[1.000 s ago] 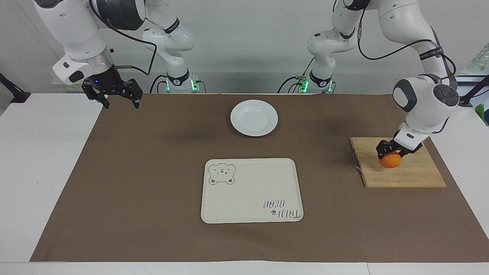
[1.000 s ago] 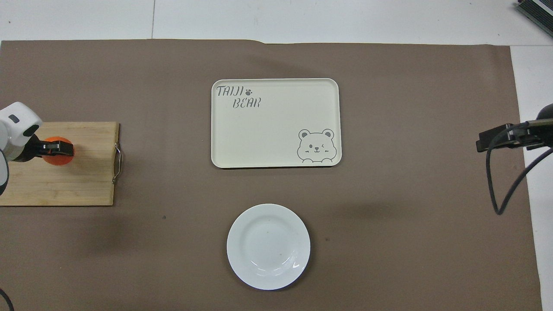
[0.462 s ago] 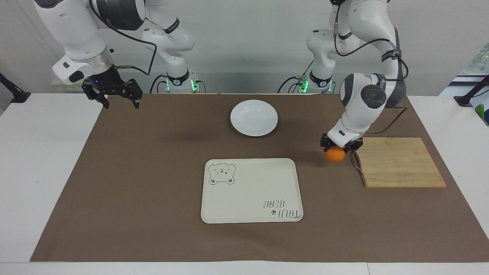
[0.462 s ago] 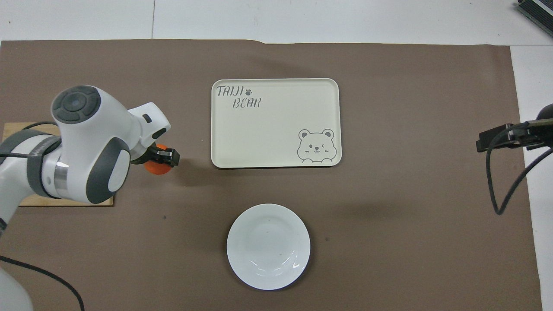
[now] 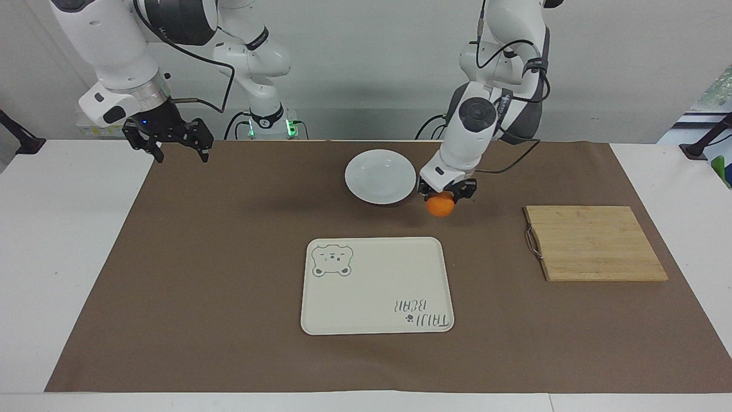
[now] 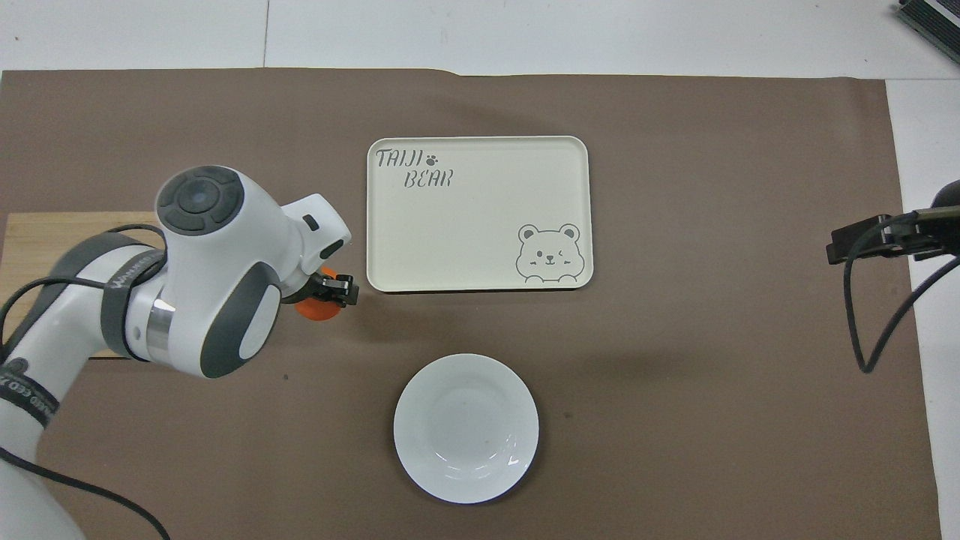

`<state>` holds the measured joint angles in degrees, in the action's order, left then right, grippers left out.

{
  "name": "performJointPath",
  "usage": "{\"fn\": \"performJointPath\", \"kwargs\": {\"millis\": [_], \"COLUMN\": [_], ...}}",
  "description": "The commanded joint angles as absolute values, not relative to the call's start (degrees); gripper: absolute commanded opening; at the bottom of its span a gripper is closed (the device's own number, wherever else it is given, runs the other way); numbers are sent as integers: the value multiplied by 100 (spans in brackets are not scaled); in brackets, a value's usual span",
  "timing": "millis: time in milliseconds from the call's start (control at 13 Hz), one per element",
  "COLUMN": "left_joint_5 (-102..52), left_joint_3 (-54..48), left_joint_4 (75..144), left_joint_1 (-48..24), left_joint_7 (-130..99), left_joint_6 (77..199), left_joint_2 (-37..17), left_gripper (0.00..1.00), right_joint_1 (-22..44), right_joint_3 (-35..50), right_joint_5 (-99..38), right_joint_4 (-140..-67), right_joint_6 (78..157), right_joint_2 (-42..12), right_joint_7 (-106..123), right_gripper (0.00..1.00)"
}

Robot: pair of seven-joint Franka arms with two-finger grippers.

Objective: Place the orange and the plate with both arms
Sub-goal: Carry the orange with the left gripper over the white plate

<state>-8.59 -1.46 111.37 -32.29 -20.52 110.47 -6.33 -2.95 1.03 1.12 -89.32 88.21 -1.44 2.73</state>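
Observation:
My left gripper (image 5: 444,194) is shut on the orange (image 5: 440,205) and holds it in the air over the brown mat, beside the white plate (image 5: 380,176), toward the left arm's end. In the overhead view the orange (image 6: 316,308) peeks out under the left gripper (image 6: 334,289), left of the cream tray and the plate (image 6: 466,427). The plate lies bare on the mat, nearer to the robots than the tray. My right gripper (image 5: 178,150) waits open and empty, raised over the mat's corner at the right arm's end; it also shows in the overhead view (image 6: 870,238).
A cream rectangular tray with a bear drawing (image 5: 377,285) lies mid-table, farther from the robots than the plate. A wooden cutting board with a metal handle (image 5: 595,242) lies bare at the left arm's end. A brown mat (image 5: 229,257) covers the table.
My left gripper has carried the orange off the cutting board and across the mat toward the plate. The right arm has not moved.

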Motion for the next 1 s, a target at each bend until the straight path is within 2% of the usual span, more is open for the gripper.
{"fn": "performJointPath", "kwargs": {"millis": [0, 462, 692, 923], "left_joint_5": [-1133, -1511, -1661, -1661], "left_joint_3": [-35, -26, -26, -26], "left_joint_4": [11276, 11759, 12005, 12418], "left_joint_1": [-3602, -3928, -3981, -3981], "left_joint_7": [-2372, -2408, -2391, -2329], "left_joint_6": [10977, 11056, 11275, 11872], "left_joint_2": [-431, -220, -272, -290], "left_gripper": [18, 17, 17, 18], "right_joint_1": [-343, -352, -352, -325], "right_joint_3": [149, 149, 149, 150], "right_joint_5": [123, 132, 114, -227], "right_joint_4": [-8965, -9061, -9841, -10694], "right_joint_6": [8737, 8710, 8876, 9411], "right_joint_2": [-79, -36, 455, 782], "right_joint_7": [141, 141, 141, 193], "right_gripper": [100, 100, 100, 100]}}
